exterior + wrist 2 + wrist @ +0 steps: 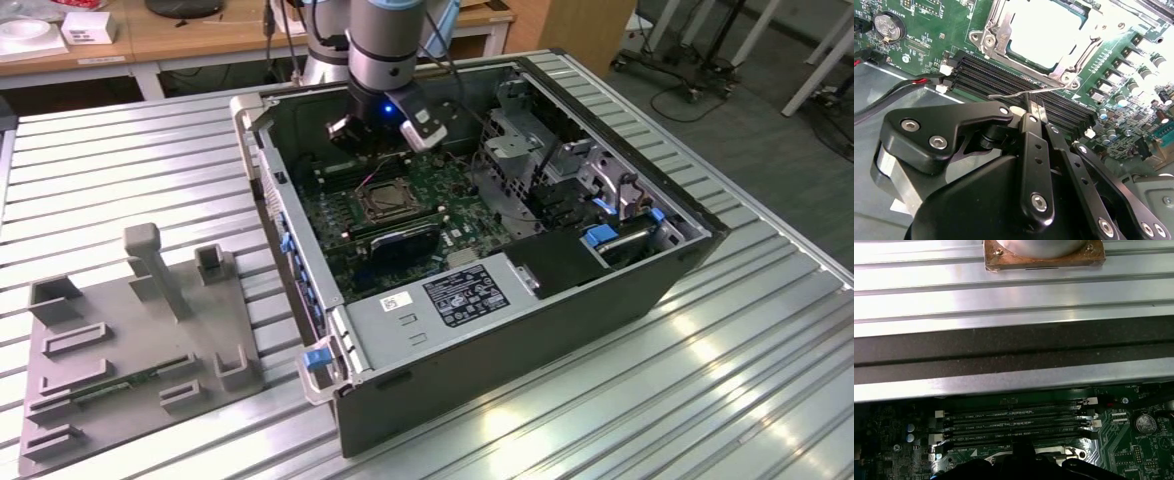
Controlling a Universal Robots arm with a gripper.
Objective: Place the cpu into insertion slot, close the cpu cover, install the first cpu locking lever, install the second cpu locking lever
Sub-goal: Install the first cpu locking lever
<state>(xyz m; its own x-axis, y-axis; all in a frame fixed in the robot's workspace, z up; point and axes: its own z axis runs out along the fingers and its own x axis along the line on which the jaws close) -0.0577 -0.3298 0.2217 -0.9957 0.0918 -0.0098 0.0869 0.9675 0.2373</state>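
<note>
In the second wrist view the cpu (1041, 30) lies pale and flat in the insertion slot (985, 39). The silvery cpu cover (1080, 52) is folded down around it. A thin wire locking lever (1006, 95) runs across just in front of the socket, over the black memory slots (1004, 77). My gripper (1035, 107) is shut, its two narrow fingertips side by side with their ends against that lever. In the exterior view the gripper (384, 150) hangs inside the open computer case, just behind the socket (379, 197). The first wrist view has the gripper's dark body (1019, 462) low over the memory slots (1014, 422).
The computer case (534, 330) lies open on a ribbed metal table (747, 380). A drive cage and cables (561, 170) fill its side towards the exterior view's right. A grey fixture plate (134, 340) sits on the exterior view's left. A coin battery (888, 26) and red-black cable (904, 87) lie near the socket.
</note>
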